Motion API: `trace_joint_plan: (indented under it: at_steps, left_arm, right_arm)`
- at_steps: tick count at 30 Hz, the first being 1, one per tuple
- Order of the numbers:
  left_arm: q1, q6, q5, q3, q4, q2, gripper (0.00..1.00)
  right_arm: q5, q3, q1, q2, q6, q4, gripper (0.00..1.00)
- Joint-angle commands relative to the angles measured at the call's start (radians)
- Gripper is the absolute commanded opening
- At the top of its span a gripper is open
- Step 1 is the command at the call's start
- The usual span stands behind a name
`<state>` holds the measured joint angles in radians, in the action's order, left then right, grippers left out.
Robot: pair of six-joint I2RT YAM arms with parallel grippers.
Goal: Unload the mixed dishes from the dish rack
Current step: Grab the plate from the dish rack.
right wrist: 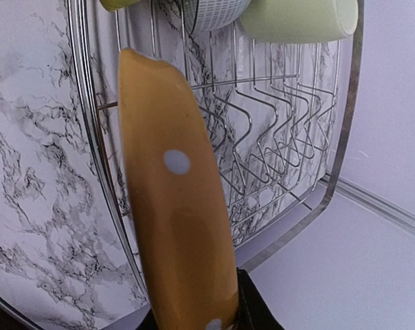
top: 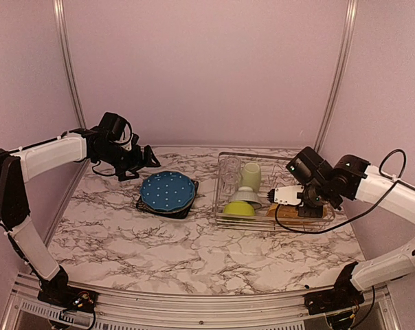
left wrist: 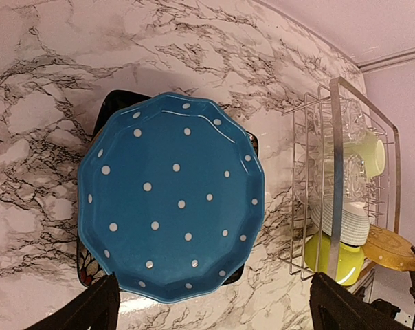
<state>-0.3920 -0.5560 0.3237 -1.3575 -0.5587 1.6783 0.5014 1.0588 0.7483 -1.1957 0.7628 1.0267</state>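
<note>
So the left tool (top: pixel 151 159) hangs over the table (top: pixel 159 247) with its jaws spread wide, nothing in them. Right under it is the round blue plate with white dots (left wrist: pixel 173 199), sitting on top of the dark square plate (left wrist: pixel 108 106), both out on the marble well left of the rectangular silver wire dish rack (top: pixel 221 206).

The right tool (top: pixel 275 196) is down at the right end of the rack. The orange plate with white dots (right wrist: pixel 176 206) stands on edge between its jaws, and one dark finger (right wrist: pixel 252 309) looks to be against the plate's side. Honestly can't tell if it's actually clamped.

In the rack: the pale green mug (top: pixel 251 174) and the clear glass (top: pixel 230 172) at the far end, with the small white ribbed bowl (top: pixel 246 195) and the lime green bowl (top: pixel 239 208) nearer, both bowls upside down.
</note>
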Motion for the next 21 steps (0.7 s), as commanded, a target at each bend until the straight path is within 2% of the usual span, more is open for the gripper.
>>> trace_joint_plan:
  at_steps: [1, 4, 14, 21]
  left_arm:
    - [0.000, 0.020, 0.008, -0.014, 0.010, -0.006, 0.99]
    - [0.001, 0.023, 0.006, -0.017, 0.009, -0.004, 0.99]
    - [0.001, 0.030, 0.008, -0.035, 0.006, 0.010, 0.99]
    - [0.007, 0.037, 0.014, -0.053, 0.000, 0.023, 0.99]
  right_arm:
    - [0.065, 0.071, 0.009, 0.012, -0.030, 0.022, 0.20]
    - [0.093, 0.087, 0.016, 0.026, -0.033, 0.031, 0.19]
    - [0.211, 0.143, 0.038, 0.038, -0.035, 0.041, 0.00]
    - [0.321, 0.157, 0.068, 0.051, -0.014, 0.003, 0.00]
